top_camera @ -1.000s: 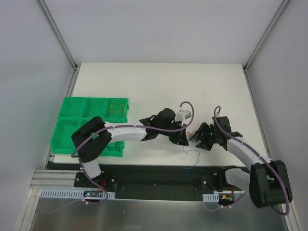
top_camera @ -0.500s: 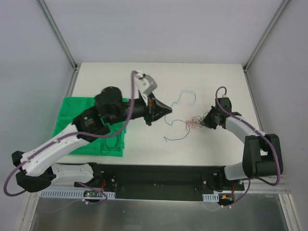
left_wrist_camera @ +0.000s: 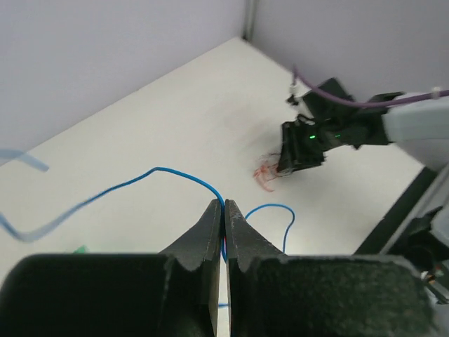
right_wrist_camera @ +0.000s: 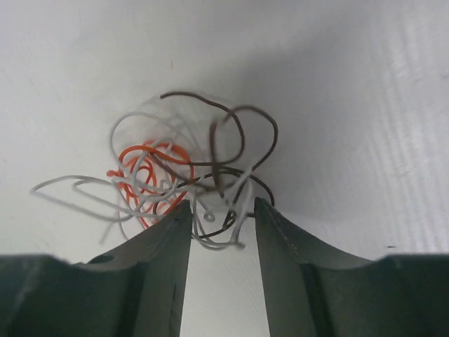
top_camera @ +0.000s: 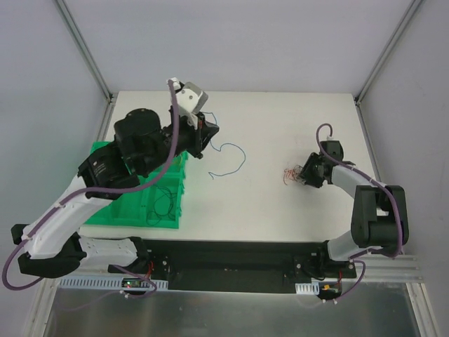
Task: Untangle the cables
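The cables are a small wad of red, grey-white and dark brown curly wires at the right of the white table. In the right wrist view the wad lies at my fingertips, with a few loops reaching between them. My right gripper is open and low on the table, and shows in the top view. My left gripper is shut on a thin blue wire and holds it high, far left of the wad. In the top view the left gripper is by the bins and the blue wire hangs free.
Green bins stand at the left edge, partly hidden under my left arm; a dark wire lies in the near compartment. Grey walls surround the table. Purple hoses run along both arms.
My left gripper rose and swung left toward the bins, drawing the blue wire out of the wad. The wad and my right gripper shifted slightly right.
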`<state>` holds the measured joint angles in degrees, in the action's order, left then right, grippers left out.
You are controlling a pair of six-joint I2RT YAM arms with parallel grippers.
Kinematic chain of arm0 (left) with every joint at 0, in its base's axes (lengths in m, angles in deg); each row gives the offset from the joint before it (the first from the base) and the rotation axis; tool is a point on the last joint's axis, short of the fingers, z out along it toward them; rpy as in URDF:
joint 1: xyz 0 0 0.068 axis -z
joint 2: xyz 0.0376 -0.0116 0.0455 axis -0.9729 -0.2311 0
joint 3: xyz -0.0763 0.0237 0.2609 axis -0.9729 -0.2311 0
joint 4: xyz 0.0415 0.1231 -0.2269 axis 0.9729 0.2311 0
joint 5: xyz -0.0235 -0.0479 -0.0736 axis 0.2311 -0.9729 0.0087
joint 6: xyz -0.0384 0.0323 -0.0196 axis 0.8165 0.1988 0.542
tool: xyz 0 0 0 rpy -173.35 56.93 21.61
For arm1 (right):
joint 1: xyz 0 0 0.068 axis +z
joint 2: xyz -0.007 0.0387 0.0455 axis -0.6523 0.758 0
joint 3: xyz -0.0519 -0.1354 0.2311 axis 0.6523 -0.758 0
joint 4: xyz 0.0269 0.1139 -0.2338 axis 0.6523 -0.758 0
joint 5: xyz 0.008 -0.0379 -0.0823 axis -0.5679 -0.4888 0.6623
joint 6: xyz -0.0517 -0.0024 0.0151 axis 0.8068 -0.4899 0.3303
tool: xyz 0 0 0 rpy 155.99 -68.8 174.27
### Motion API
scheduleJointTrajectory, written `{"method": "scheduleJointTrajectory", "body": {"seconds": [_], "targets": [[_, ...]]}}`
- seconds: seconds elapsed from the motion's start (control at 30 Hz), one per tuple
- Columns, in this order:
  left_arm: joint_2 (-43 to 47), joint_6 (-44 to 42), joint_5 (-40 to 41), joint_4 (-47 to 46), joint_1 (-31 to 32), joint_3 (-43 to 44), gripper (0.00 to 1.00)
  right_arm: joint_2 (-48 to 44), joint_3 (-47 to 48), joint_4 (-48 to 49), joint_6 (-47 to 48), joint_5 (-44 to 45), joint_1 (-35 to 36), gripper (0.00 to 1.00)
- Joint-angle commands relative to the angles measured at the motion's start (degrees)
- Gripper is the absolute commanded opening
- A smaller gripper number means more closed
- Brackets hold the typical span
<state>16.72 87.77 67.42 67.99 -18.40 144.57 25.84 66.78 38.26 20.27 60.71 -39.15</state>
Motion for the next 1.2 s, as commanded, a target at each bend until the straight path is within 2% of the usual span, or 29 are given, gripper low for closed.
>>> {"method": "scheduleJointTrajectory", "body": {"seconds": [0.0,0.1,0.3,0.4,0.5,0.63,0.73,0.87,1.0,1.1,1.17], "targets": [[-3.25,-0.22,8.05,10.21,-5.66,2.04,0.00,-2.54,-4.82,6.91,2.58,-8.02,2.04,0.48],[-3.43,1.63,6.20,14.17,-14.00,0.03,0.00,-1.40,-3.16,7.00,2.50,-11.19,3.27,0.49],[-3.51,-0.66,9.62,14.70,-26.57,-7.53,0.00,1.06,-1.83,7.09,2.76,-11.45,5.29,0.49],[-5.53,-2.14,18.64,14.09,-31.33,-10.52,0.00,1.85,-1.22,6.56,3.02,-11.10,5.21,0.49],[-8.25,-5.22,28.06,9.98,-35.02,-12.90,0.00,2.47,-1.04,6.65,2.94,-11.54,5.12,0.49],[-12.38,-7.51,26.85,1.01,-43.72,-15.37,0.00,2.82,-0.78,6.74,2.76,-12.51,5.12,0.49],[-15.81,-11.63,27.21,-7.34,-47.94,-16.07,0.00,2.82,-0.78,6.57,2.85,-12.33,5.12,0.49],[-19.24,-14.10,27.11,-11.04,-49.18,-13.26,0.00,2.73,-0.95,6.74,2.85,-12.33,4.68,0.49],[-20.91,-15.24,23.42,-12.45,-49.27,-11.15,0.00,3.78,-0.43,6.83,2.58,-13.47,4.50,0.49],[-21.27,-13.94,23.51,-12.37,-49.19,-13.07,0.00,4.58,-0.25,6.92,2.41,-13.91,4.42,0.49],[-19.87,-10.44,24.11,-12.10,-49.10,-17.36,0.00,5.02,-0.08,6.92,2.32,-14.44,4.33,0.49]]}}
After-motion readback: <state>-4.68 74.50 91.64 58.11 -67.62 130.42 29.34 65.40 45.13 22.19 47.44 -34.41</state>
